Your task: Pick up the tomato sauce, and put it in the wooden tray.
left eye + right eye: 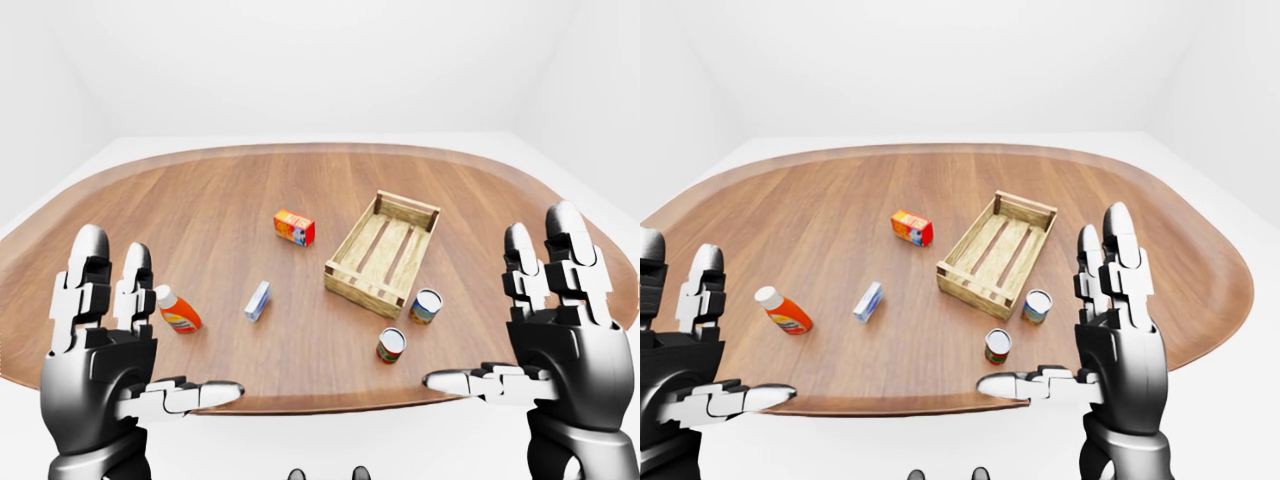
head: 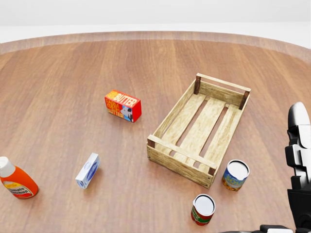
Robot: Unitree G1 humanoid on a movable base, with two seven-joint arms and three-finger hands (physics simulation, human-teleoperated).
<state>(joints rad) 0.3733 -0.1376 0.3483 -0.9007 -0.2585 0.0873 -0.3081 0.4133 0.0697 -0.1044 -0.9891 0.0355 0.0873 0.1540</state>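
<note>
The tomato sauce is a small red can (image 2: 203, 209) with a green band and a white lid, upright on the wooden table near the head view's bottom edge. The wooden tray (image 2: 177, 164), a slatted crate holding nothing, lies just above it. Both my hands are raised over the table's near edge, well short of the can. My left hand (image 1: 160, 330) is open with fingers spread and holds nothing. My right hand (image 1: 490, 310) is open too, to the right of the can, and holds nothing.
A blue and yellow can (image 2: 235, 175) stands next to the tray's near corner. A red butter box (image 2: 123, 106), a small blue and white box (image 2: 88, 170) and an orange ketchup bottle (image 2: 14, 181) lie to the left. The round table's rim (image 1: 300, 405) runs between my hands.
</note>
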